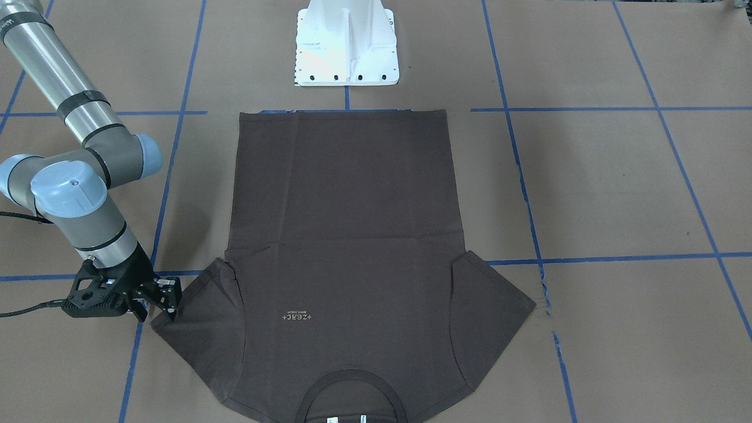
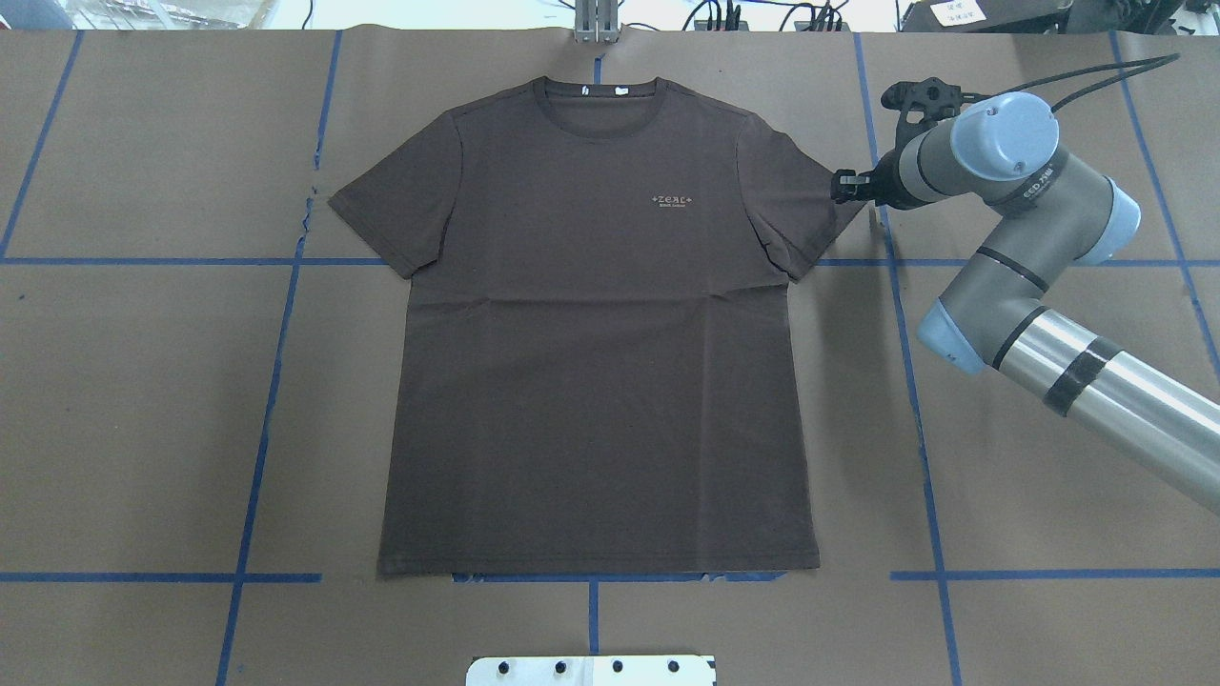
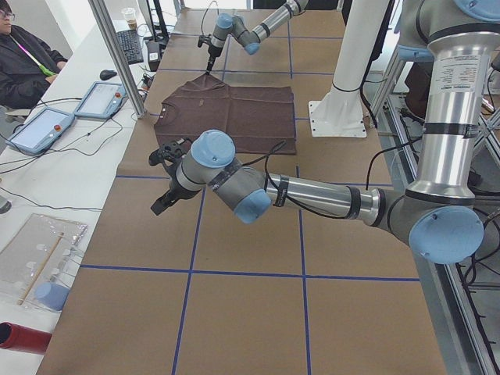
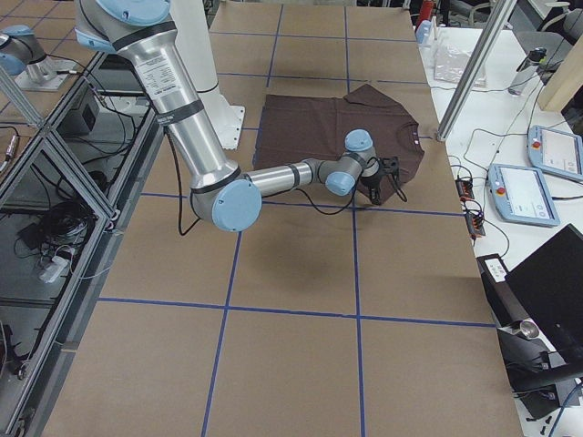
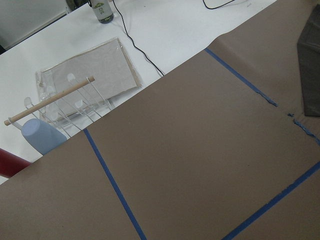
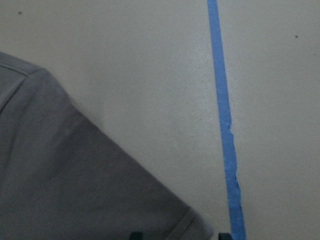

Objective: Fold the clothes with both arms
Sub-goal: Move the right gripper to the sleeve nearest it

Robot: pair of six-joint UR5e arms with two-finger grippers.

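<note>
**Shirt lies flat, right fingers at one sleeve**

The dark brown T-shirt (image 2: 600,333) lies flat and face up in the middle of the surface (image 2: 143,381). The surface is covered in brown paper with blue tape lines. The shirt's collar is on the far side from the robot and its bottom edge is on the near side. Both short sleeves are spread out to the sides.

The right fingers (image 1: 169,301) are down at the tip of the sleeve on the robot's right. In the right wrist view their two tips are spread apart, with the sleeve's corner between them. They are not pinching the cloth.

The left fingers (image 3: 159,206) hang over bare brown paper, well apart from the shirt. They are spread wide.

On the white desk past the paper's edge is a clear rack (image 5: 75,107) with a wooden stick (image 5: 50,102) resting across it. A blue cup (image 5: 42,136) sits just beside the rack, and I cannot see inside it. A clear pouch (image 5: 90,70) holds a flat grey sheet. A bottle (image 5: 102,10) stands farther off, and I cannot tell what is in it.
</note>
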